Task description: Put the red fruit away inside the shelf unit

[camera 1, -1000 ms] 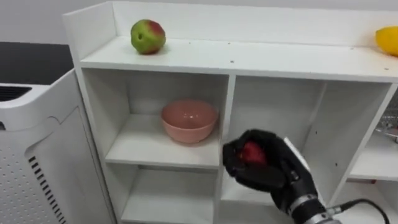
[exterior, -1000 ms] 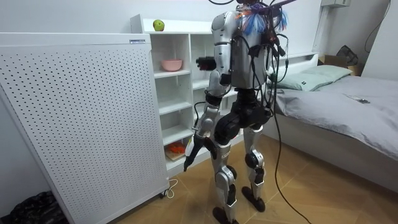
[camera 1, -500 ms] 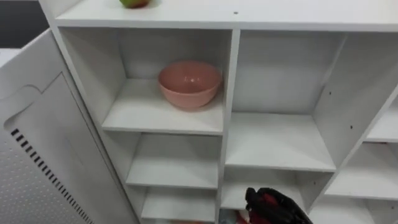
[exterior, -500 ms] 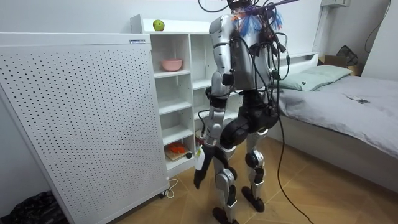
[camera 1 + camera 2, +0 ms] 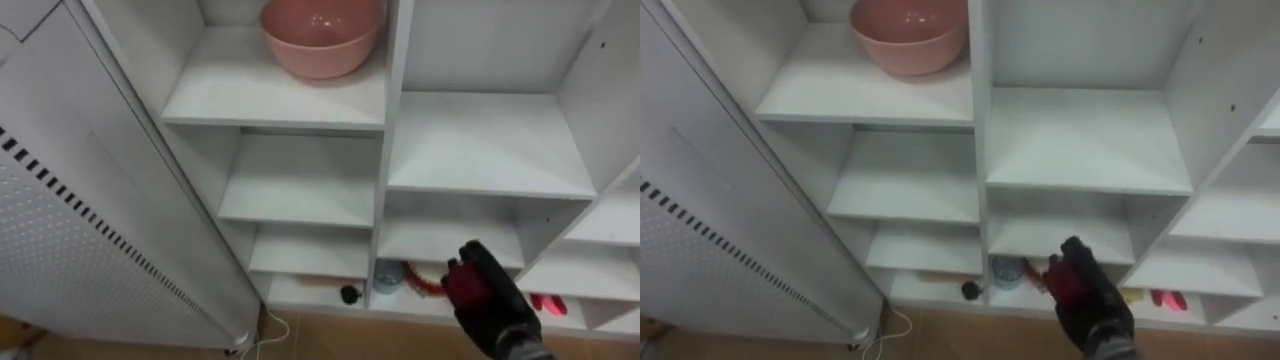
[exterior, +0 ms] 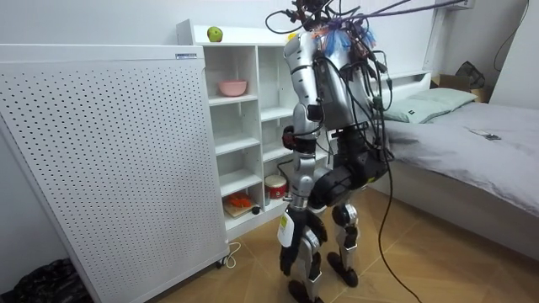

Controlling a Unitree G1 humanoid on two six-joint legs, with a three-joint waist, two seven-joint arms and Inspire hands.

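**Red fruit being held low in front of the closet**

The red fruit (image 5: pixel 464 284) is being gripped in the right hand (image 5: pixel 492 308), with the fingers curled round it and the arm being brought in from the lower right, hand reaching toward the closet (image 5: pixel 300 182). The fruit is being held in front of the bottom compartments, just right of the middle divider. A pink bowl (image 5: pixel 322 36) is being kept on the upper left shelf, well apart. In the room view the robot is being seen standing at the closet, with the left hand (image 6: pixel 291 241) being hung down by the legs.
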